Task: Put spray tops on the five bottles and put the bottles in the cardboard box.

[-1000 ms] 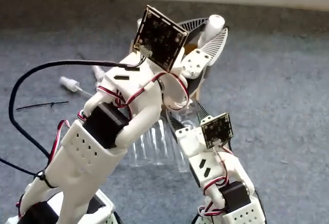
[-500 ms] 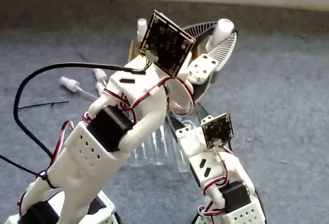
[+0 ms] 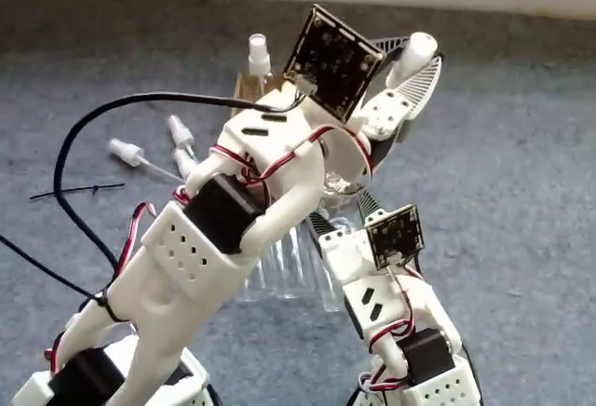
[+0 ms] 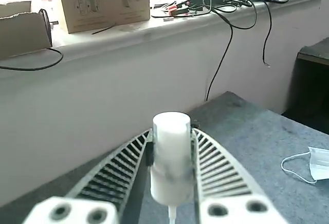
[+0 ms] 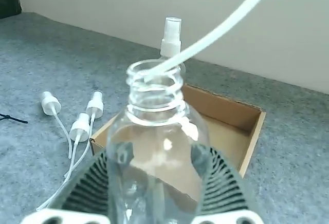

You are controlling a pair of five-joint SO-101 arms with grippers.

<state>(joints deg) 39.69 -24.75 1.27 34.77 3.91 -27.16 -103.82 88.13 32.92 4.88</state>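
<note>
My left gripper is raised high and shut on a white spray top, whose thin tube slants down into the neck of a clear bottle. My right gripper is shut on that bottle and holds it upright. Behind it lies the cardboard box, where a bottle with a spray top stands. Three loose spray tops lie left of the box. More clear bottles lie between the arms.
A black cable loops from the left arm over the grey carpet. A black cable tie lies at the left. In the left wrist view a white face mask lies on the carpet beyond the gripper.
The left arm has swung to the right with the spray top. This uncovered the capped bottle in the box. The right arm has kept still.
</note>
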